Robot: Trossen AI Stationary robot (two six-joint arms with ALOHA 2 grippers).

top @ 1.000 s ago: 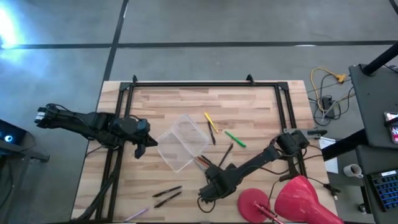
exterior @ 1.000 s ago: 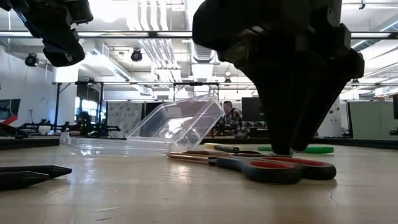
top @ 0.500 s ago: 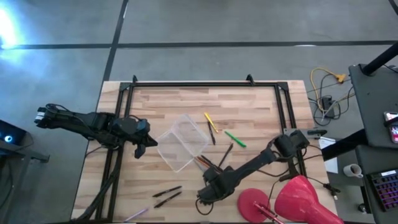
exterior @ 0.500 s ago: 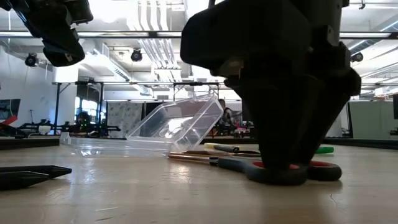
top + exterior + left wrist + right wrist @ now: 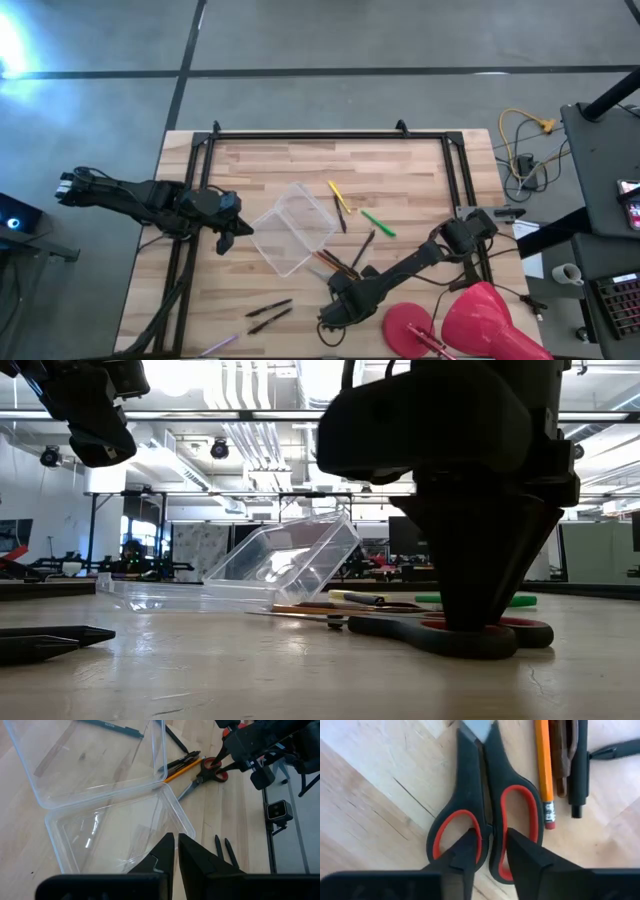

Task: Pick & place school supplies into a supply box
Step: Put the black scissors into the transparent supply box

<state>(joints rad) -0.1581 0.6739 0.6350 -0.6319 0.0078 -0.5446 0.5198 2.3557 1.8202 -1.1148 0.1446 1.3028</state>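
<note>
Pinching the scissors' handles, right gripper [image 5: 487,847] low on the table.
Its fingers [image 5: 462,852] straddle the scissors [image 5: 485,812] at the handle junction, beside an orange pencil [image 5: 544,770]. Farther off, the supply box [image 5: 293,229] lies open mid-table; the left gripper [image 5: 228,237], clenched and empty, hovers at its left edge.

no readable text anywhere, perhaps only a blurred white imprint on a dark pen [image 5: 107,725]
</note>
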